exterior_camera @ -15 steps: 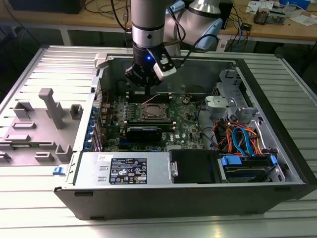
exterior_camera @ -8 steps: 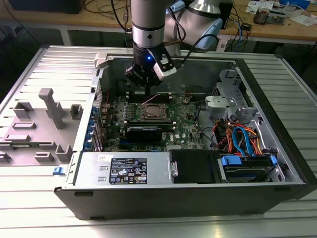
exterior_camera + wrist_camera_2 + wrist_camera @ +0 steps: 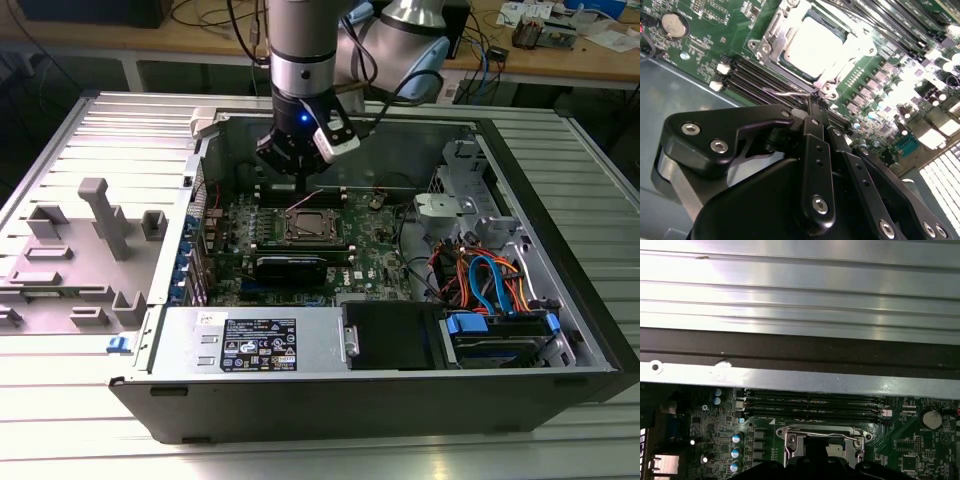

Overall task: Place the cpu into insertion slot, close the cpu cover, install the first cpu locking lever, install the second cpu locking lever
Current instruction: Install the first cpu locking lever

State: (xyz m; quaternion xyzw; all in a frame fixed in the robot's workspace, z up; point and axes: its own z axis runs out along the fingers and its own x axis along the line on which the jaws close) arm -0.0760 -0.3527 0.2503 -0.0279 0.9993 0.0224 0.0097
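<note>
cpu (image 3: 812,42) seated in insertion slot (image 3: 305,228), cpu cover (image 3: 836,75) down over it. gripper (image 3: 813,100) just beside the slot, fingers pressed together, seemingly pinching the wire locking lever (image 3: 785,92). risk: thin wire slips free, springs back, misses its hook.

cpu cover (image 3: 791,441), memory slots (image 3: 810,407) beside — coin battery (image 3: 929,418)

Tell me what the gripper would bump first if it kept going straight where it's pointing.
Most likely the thin wire locking lever right at the gripper tip, then the black memory slots beneath it, though depth is hard to judge.
</note>
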